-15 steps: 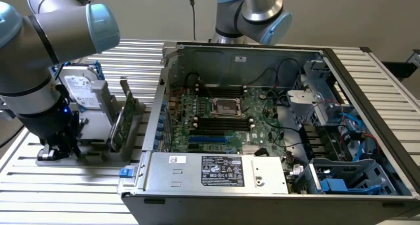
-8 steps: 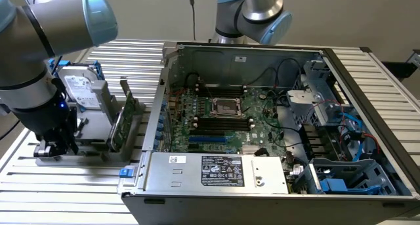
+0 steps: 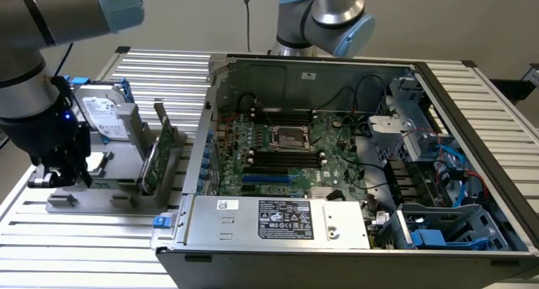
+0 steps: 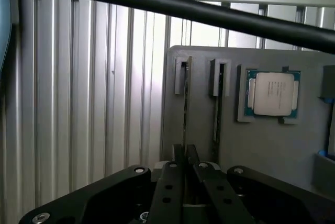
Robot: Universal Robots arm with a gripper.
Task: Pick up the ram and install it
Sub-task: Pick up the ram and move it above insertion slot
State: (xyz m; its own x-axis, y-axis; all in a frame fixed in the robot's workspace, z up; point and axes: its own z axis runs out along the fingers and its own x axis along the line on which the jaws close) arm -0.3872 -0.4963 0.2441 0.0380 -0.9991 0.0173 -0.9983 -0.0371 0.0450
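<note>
The ram [image 4: 186, 103] is a thin stick seen edge-on, lifted just clear of its slot in the grey holder [image 4: 261, 145]. My gripper [image 4: 185, 152] is shut on the ram's near end, with its black fingers [image 4: 178, 156] pressed against both faces. In the exterior view the gripper [image 3: 59, 178] hangs low over the holder [image 3: 93, 200] at the exterior view's left, and its body hides part of the ram. The open computer case holds the motherboard [image 3: 295, 156], whose black slots [image 3: 286, 158] lie near its middle.
Also on the holder are a processor chip [image 4: 272, 93], a second narrow slot [image 4: 219, 85], a silver hard drive [image 3: 105, 115] and a broad green card [image 3: 160, 153]. A black cable [image 4: 183, 7] crosses the wrist view. The case wall [image 3: 211, 112] stands between holder and motherboard.
</note>
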